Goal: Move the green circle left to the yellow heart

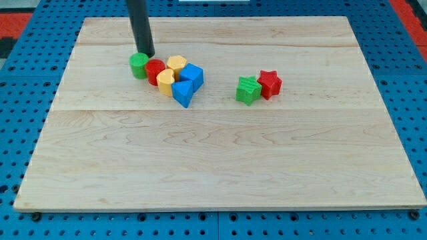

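The green circle [139,65] sits at the left end of a tight cluster in the upper left part of the board. It touches a red block [155,70] on its right. A yellow heart [165,82] lies just right of and below the red block. A second yellow block [176,64] sits behind it. My tip [147,53] is at the green circle's upper right edge, touching or nearly touching it.
A blue cube [193,75] and a blue triangular block [183,93] close the cluster's right side. A green star [248,90] and a red star [269,83] sit together to the right of centre. The wooden board [220,167] lies on a blue pegboard.
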You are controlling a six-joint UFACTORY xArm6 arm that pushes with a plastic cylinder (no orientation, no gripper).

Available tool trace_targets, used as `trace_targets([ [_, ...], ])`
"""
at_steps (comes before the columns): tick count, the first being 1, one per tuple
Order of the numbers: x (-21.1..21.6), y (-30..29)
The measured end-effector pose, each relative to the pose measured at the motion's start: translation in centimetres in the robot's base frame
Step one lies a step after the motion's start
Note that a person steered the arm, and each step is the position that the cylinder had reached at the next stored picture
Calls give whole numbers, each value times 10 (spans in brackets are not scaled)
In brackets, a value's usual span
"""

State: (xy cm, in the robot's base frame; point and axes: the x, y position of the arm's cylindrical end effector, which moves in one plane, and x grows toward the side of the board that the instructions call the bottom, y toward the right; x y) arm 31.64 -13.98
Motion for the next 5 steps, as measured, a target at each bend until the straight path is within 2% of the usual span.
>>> trace_targets([
  [1, 33, -7],
  [2, 38, -23],
  [3, 61, -87],
  [4, 96, -67],
  [5, 90, -32],
])
